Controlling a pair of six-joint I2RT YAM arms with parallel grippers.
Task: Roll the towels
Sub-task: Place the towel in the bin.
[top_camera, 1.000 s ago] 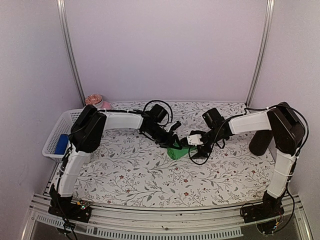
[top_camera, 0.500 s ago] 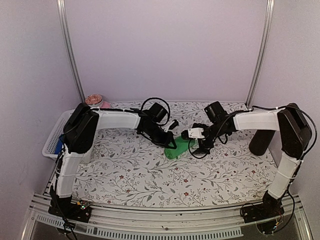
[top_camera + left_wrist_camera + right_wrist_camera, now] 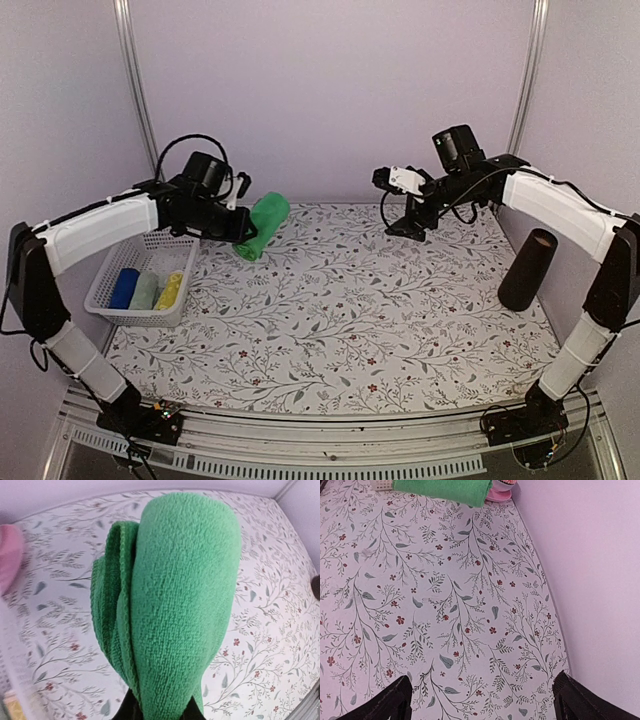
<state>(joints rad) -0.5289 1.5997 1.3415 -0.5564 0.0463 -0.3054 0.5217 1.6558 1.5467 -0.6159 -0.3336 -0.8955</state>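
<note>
— What is the left hand (image 3: 243, 233) doing?

— It is clamped almost closed on one end of the green towel (image 3: 263, 225). In the wrist view its dark fingers (image 3: 127, 714) only just show at the bottom, pinching the cloth from both sides.

— And the towel itself?

— Rolled loosely into a thick tube, with a folded layer showing along its left side. It sticks out from the hand, lifted off the flowered worktop (image 3: 350, 330) at the far left, just beside the far corner of the white mesh basket (image 3: 110, 270).

— Anything in the basket?

— A blue roll (image 3: 125, 288), a pale roll (image 3: 147, 290) and a yellow roll (image 3: 170, 290), side by side.

— The right hand (image 3: 407, 226)?

— Spread wide, holding nothing, raised over the far right of the worktop. Its own camera shows both fingers (image 3: 390, 702) far apart over bare print, with a pink bowl (image 3: 499, 494) peeking from behind the towel.

— What else is out there?

— A dark cylinder (image 3: 527, 270) stands upright near the right edge, well apart from both hands.
</note>
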